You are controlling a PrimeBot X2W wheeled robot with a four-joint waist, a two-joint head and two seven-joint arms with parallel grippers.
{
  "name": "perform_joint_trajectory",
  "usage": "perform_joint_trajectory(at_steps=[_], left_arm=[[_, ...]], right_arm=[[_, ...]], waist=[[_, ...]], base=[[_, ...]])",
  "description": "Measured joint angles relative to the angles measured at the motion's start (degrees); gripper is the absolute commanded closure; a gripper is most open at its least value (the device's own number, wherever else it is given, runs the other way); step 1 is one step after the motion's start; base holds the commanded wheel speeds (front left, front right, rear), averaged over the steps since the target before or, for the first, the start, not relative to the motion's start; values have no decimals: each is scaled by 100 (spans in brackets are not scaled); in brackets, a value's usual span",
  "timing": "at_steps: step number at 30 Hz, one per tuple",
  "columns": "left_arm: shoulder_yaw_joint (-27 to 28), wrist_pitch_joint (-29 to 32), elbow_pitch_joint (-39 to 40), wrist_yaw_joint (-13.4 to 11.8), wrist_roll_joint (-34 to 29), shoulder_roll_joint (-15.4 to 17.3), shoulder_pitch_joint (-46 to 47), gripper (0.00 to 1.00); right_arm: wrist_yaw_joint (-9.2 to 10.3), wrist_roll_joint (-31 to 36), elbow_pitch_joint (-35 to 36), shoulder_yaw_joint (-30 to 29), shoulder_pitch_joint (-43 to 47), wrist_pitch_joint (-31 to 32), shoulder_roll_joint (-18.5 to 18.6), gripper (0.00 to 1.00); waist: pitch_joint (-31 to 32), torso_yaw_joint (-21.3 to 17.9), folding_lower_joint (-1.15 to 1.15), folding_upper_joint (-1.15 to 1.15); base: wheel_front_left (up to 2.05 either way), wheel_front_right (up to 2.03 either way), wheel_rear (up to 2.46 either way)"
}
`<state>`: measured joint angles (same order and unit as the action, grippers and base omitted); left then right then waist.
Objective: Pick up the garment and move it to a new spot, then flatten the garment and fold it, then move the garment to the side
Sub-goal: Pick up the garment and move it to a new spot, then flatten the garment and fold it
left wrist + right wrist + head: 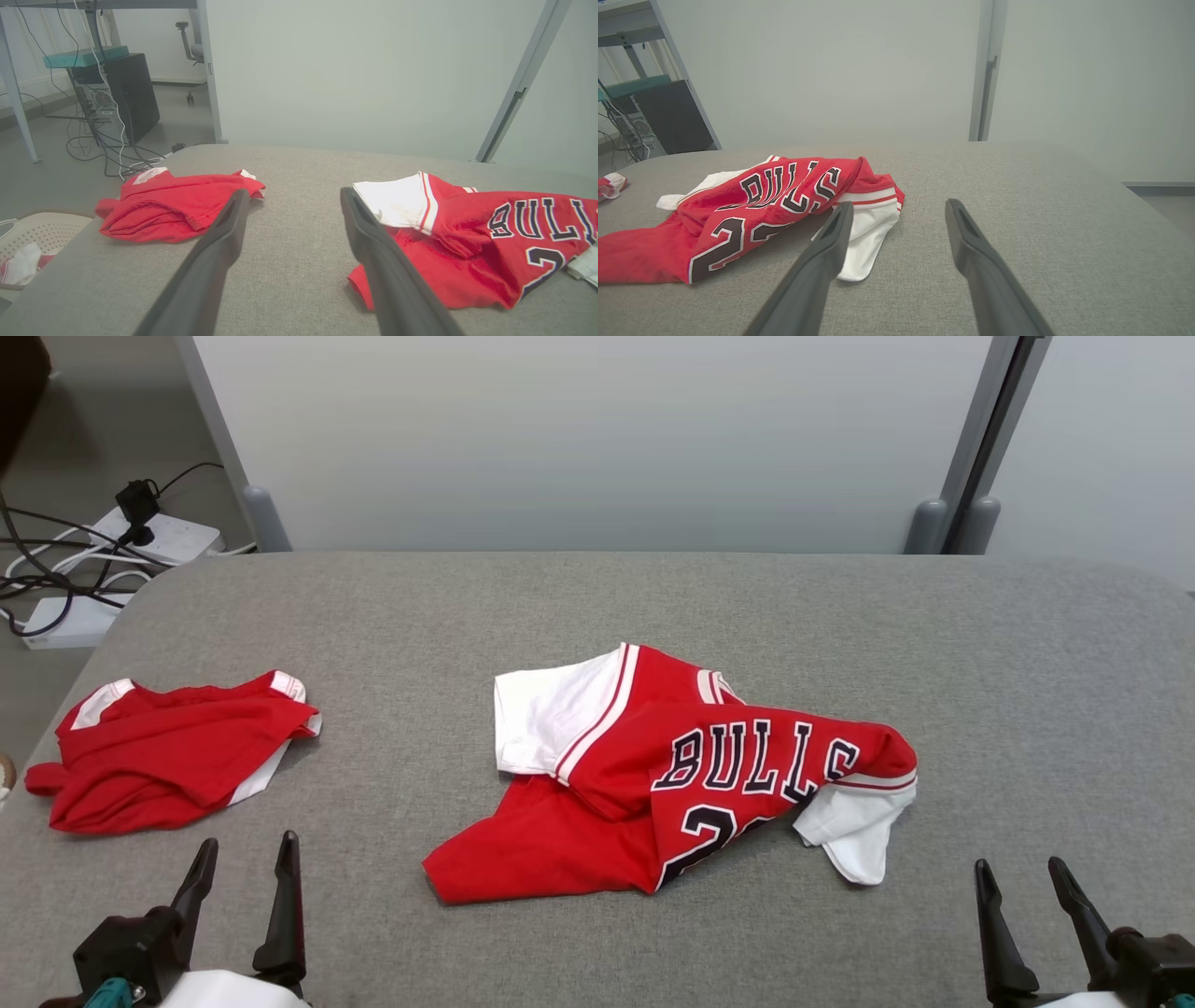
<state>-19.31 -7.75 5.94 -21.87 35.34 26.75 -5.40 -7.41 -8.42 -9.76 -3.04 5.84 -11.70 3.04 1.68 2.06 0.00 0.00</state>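
Parks left hand (pixel 247 842) and right hand (pixel 1019 865) at near edge, fingers apart, empty: likely staged flanking crumpled jersey (pixel 691 775) for pickup. Leaves other garment (pixel 177 751) well apart on surface (pixel 1027 691), far left.

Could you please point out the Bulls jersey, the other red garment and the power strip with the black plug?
Bulls jersey (pixel 693 795): head view, on the lettered red panel.
red garment (pixel 177 751): head view, on its crumpled red middle.
power strip (pixel 185 538): head view, on its white top face.

Red-and-white jersey (pixel 709 765), crumpled, lettering up, lies between left gripper (pixel 247 840) and right gripper (pixel 1018 862), beyond both jaws.
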Motion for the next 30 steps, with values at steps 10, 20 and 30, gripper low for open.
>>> perform_joint_trajectory(at_steps=[10, 20, 30], left_arm=[[11, 67, 142, -140, 7, 20, -144, 0], [-10, 123, 261, -191, 7, 24, -144, 0], [-287, 322, 261, -31, 7, -10, 145, 0]], right_arm=[[0, 0, 63, 0, 66, 16, -65, 0], [0, -1, 54, 22, 60, 16, -77, 0], [0, -1, 66, 64, 1, 54, -79, 0]], waist=[[28, -73, 0, 0], [0, -67, 0, 0], [-115, -139, 0, 0]], base=[[0, 0, 0], [0, 0, 0], [0, 0, 0]])
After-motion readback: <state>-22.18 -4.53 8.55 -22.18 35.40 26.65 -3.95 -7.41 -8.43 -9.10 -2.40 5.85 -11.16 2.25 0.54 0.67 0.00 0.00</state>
